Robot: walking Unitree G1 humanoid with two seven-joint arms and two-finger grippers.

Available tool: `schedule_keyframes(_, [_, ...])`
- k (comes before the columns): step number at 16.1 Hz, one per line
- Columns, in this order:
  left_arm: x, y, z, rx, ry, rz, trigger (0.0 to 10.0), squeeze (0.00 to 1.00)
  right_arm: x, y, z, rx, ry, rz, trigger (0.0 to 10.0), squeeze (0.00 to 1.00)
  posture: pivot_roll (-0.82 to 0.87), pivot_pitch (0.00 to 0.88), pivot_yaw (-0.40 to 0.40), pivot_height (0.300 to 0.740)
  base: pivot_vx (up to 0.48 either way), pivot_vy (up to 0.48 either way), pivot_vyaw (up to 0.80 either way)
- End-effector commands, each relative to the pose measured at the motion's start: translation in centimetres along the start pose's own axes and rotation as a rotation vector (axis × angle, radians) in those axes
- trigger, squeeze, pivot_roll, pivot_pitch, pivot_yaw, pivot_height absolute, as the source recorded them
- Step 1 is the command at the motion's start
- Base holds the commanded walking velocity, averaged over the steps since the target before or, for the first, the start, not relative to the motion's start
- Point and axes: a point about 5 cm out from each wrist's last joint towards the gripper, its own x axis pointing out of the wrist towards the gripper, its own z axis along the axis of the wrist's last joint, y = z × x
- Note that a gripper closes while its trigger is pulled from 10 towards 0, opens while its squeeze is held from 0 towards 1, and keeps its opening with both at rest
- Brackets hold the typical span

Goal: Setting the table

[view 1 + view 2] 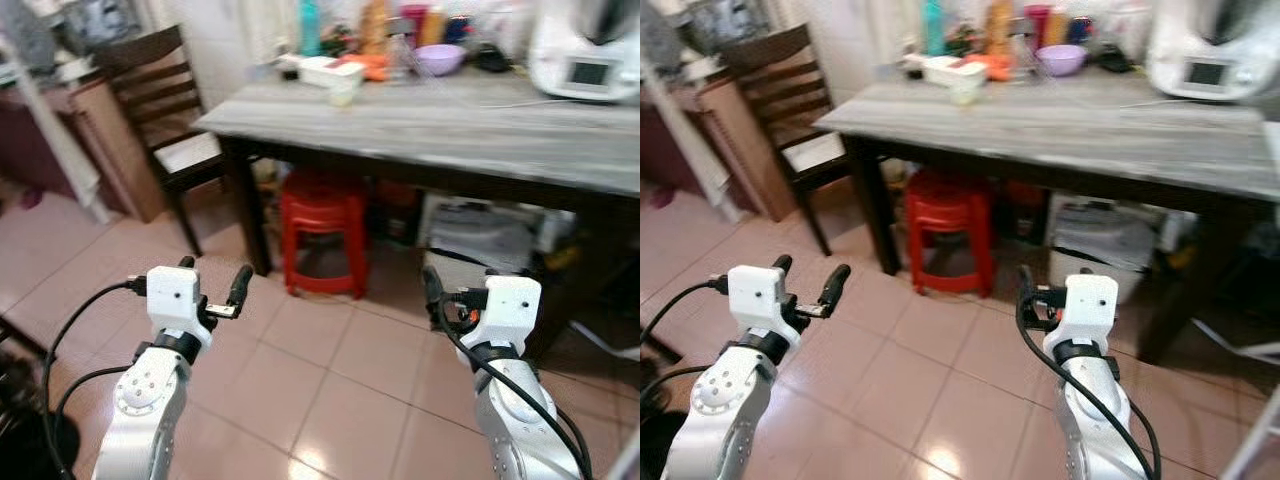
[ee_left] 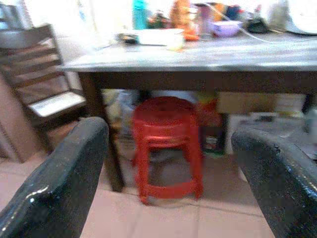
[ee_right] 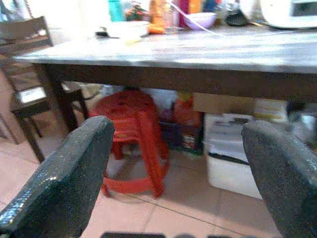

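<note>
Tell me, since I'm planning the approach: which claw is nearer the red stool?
Left. The left claw is just short of the red stool, slightly to its left; the right claw sits farther off to its right.

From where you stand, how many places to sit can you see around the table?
2. A dark wooden chair stands at the table's left end, and a red plastic stool is tucked under the table near that corner. More may be hidden behind the table.

Both grippers are held level, high over the tiled floor (image 1: 330,380), left gripper (image 1: 213,281) with fingers spread. Ahead of it and a little lower stands the grey table (image 1: 450,130); a red stool (image 1: 323,232) sits beneath, between the right gripper (image 1: 436,291) and the wooden chair (image 1: 165,110).
</note>
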Motion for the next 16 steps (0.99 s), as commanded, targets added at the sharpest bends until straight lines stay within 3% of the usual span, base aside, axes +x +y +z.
schedule_keyframes(1, [-0.03, 0.30, 0.25, 0.008, -0.006, 0.008, 10.0, 0.00, -0.01, -0.22, 0.10, -0.002, -0.003, -0.016, 10.0, 0.00, -0.04, 0.000, 0.097, 0.740, 0.000, 0.000, 0.00])
schedule_keyframes(4, [-0.05, 0.20, 0.31, 0.011, -0.010, -0.001, 10.0, 0.00, -0.06, -0.46, 0.28, -0.015, -0.006, -0.028, 10.0, 0.00, -0.04, 0.000, 0.090, 0.740, 0.000, 0.000, -0.17])
schedule_keyframes(13, [-0.22, -0.22, 0.11, -0.014, -0.003, -0.017, 10.0, 0.00, -0.26, -0.75, 0.58, -0.025, -0.012, -0.024, 10.0, 0.00, -0.04, 0.000, 0.083, 0.740, 0.000, 0.000, -0.77])
schedule_keyframes(16, [-0.24, -0.27, 0.05, -0.017, 0.001, -0.022, 10.0, 0.00, -0.30, -0.71, 0.67, -0.025, -0.015, -0.021, 10.0, 0.00, -0.05, 0.000, 0.082, 0.740, 0.000, -0.164, 0.00])
